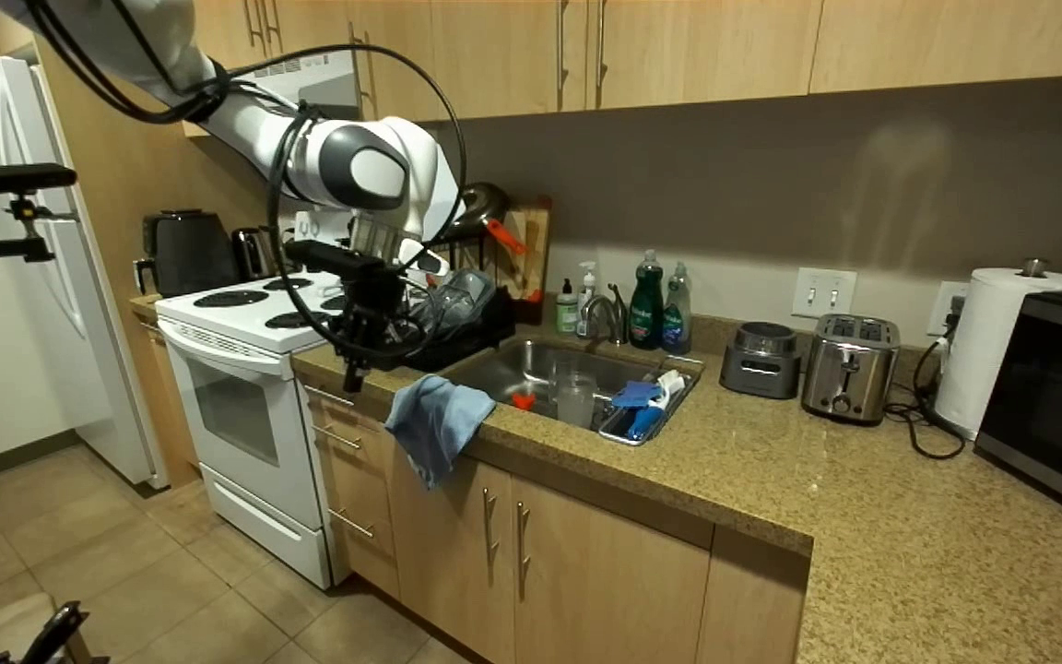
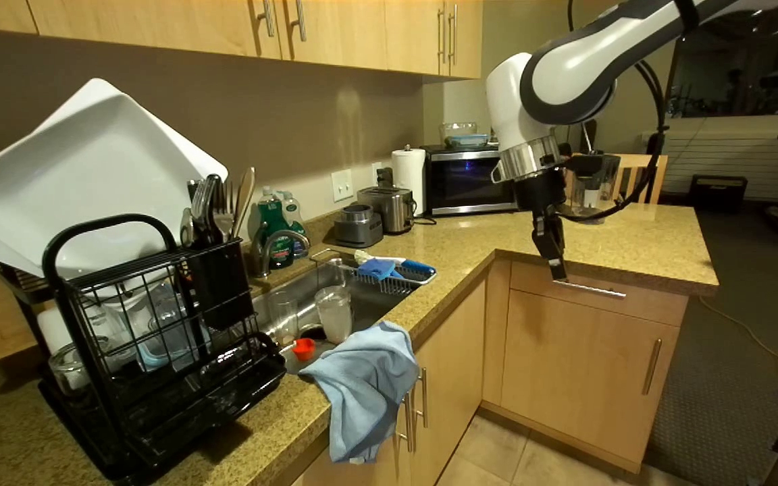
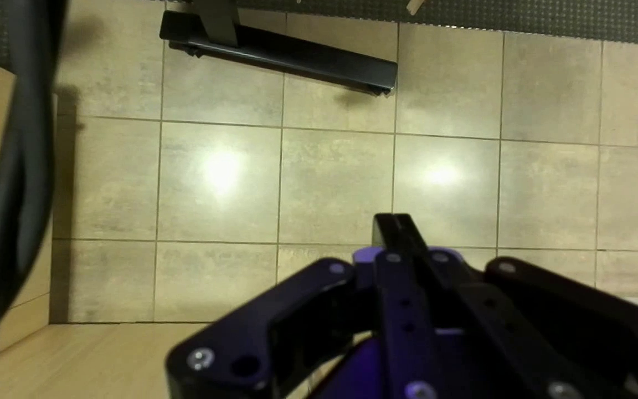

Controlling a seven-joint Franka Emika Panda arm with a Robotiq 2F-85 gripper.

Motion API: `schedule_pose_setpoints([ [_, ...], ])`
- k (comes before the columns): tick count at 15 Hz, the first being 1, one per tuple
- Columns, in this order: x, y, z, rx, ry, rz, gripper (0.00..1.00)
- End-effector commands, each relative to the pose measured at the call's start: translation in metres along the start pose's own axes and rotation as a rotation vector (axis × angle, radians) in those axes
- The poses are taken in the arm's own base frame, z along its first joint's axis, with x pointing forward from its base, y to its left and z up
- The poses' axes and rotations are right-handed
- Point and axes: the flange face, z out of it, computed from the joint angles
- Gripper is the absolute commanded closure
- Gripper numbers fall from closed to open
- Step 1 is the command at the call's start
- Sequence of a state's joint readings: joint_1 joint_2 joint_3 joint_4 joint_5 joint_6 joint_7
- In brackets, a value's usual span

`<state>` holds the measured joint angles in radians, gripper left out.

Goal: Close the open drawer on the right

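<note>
In an exterior view, the light-wood drawer sat flush in its cabinet, its handle lined up behind your gripper. In an exterior view, your gripper hung, in frame, between stove and sink. In the wrist view, its fingers were pressed together above tiled floor.

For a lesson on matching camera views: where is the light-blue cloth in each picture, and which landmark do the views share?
In an exterior view: light-blue cloth, just left of centre, over the counter edge.
In an exterior view: light-blue cloth, lower centre, over the counter edge.
Wrist view: not in it.
Landmark: tiled floor, in all three views.
</note>
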<state>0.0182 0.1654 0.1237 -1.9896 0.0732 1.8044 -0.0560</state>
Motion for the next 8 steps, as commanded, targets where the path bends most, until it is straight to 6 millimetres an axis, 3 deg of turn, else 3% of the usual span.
schedule_pose_setpoints([
  [1,-0.034,0.000,-0.014,-0.038,0.091,0.044,1.00],
  [3,-0.049,-0.005,-0.019,-0.090,0.154,0.061,1.00],
  [4,-0.024,0.002,-0.019,-0.041,0.093,0.036,1.00],
  [8,-0.027,0.000,-0.021,-0.047,0.100,0.037,0.99],
])
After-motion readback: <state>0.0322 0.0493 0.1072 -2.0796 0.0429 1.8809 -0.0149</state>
